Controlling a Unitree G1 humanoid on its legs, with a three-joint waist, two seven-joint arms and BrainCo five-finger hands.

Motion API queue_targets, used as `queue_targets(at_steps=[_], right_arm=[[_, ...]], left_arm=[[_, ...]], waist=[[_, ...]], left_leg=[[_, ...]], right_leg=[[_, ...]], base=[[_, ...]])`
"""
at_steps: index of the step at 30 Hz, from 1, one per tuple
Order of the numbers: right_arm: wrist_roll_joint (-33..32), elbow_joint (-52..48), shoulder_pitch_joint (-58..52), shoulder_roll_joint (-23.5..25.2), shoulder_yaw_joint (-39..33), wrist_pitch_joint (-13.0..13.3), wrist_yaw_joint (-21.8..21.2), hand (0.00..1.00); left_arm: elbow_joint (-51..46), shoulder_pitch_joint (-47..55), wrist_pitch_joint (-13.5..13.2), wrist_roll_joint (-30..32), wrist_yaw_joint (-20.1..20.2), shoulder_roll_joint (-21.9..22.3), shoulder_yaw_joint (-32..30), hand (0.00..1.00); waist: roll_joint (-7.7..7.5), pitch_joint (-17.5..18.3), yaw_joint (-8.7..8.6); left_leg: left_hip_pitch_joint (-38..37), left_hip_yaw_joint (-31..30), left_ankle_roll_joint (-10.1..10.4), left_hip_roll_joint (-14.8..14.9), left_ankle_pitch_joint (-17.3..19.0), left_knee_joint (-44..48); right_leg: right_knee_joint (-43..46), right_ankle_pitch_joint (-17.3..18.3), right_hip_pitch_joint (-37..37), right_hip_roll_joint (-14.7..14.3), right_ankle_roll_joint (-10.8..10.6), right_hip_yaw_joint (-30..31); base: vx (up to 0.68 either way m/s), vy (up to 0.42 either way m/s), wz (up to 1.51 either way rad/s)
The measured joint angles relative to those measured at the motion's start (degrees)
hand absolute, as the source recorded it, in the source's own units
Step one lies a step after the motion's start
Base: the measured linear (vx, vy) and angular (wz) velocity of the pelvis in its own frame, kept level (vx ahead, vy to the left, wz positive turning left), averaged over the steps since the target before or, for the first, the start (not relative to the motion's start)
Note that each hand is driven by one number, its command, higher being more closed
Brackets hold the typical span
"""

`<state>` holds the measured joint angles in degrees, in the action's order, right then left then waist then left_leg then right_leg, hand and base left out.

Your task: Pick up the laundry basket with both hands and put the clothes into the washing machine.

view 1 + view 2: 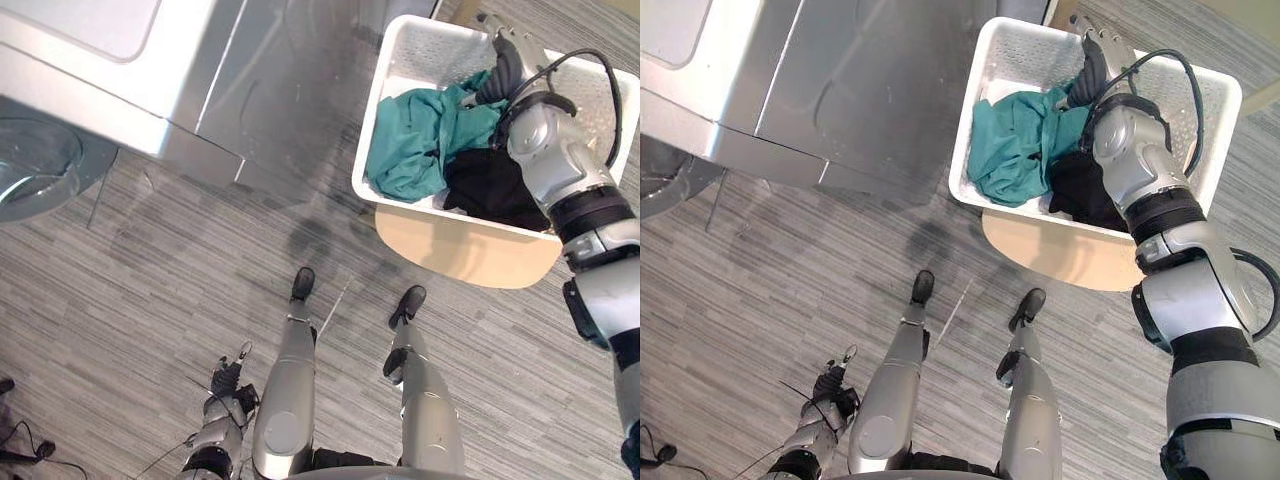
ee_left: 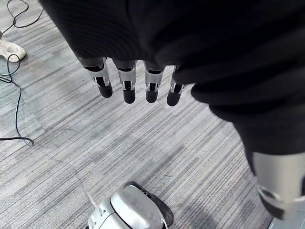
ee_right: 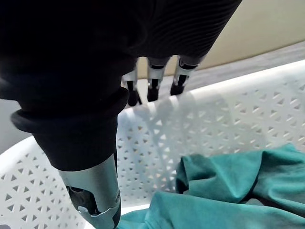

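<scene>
Silver washing machine (image 1: pixel 230 90) on the left, white perforated laundry basket (image 1: pixel 372 110) on a round beige surface (image 1: pixel 470 258) beside it, teal garment (image 1: pixel 415 145) and black garment (image 1: pixel 490 188) heaped inside. Right hand (image 1: pixel 505 62) reaches into the basket, fingers (image 3: pixel 153 81) straight by its far wall, gripping nothing. Left hand (image 1: pixel 228 385) hangs low over the floor (image 2: pixel 143 143), fingers (image 2: pixel 127 86) straight too.

Your right arm (image 1: pixel 1150 215) stretched forward, elbow slightly bent, wrist in line with forearm. Right hand (image 3: pixel 153 85): fingers straight, side by side, thumb (image 3: pixel 93 198) held apart, gripping nothing. Your left arm (image 1: pixel 208 442) hangs low at side. Left hand (image 2: pixel 126 86): fingers straight, relaxed, pointing down, empty.
</scene>
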<state>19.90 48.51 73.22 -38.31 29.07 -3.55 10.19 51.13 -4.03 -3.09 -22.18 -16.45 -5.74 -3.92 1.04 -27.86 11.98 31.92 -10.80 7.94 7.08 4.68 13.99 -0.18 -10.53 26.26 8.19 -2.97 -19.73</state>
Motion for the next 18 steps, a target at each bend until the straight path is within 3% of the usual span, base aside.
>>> queue_targets(at_steps=[9, 14, 18], right_arm=[[0.39, 6.92, 3.42, -0.05, -5.03, -0.35, 4.12, 0.0], [0.45, 7.02, 4.1, -2.1, -7.75, -0.25, 6.62, 0.0], [0.19, 6.71, 4.33, -4.15, -10.82, 0.55, 8.62, 0.0]], left_arm=[[0.13, -2.38, -0.39, -2.01, -1.37, 0.01, 1.99, 0.0], [0.02, -5.07, -1.18, -2.04, -2.23, 0.72, 2.3, 0.0], [-1.43, -6.41, -1.89, -2.12, -3.01, 1.34, 3.65, 0.0]], waist=[[0.01, 0.0, 1.55], [0.12, -0.04, 3.12], [0.55, -0.16, 3.34]], left_leg=[[4.39, -1.91, 0.64, -0.05, -1.05, -0.11], [8.0, -3.33, 1.11, -0.15, -1.77, 0.05], [11.72, -5.53, 1.24, -0.65, -1.85, 1.66]], right_leg=[[-0.21, -0.01, 3.15, -0.16, -0.01, -1.85], [-0.18, -0.01, 6.03, -0.32, -0.02, -2.59], [1.08, 0.23, 8.32, -0.18, -0.26, -4.33]], base=[[-0.02, 0.018, 0.09], [-0.04, 0.024, 0.09], [-0.04, 0.032, 0.16]])
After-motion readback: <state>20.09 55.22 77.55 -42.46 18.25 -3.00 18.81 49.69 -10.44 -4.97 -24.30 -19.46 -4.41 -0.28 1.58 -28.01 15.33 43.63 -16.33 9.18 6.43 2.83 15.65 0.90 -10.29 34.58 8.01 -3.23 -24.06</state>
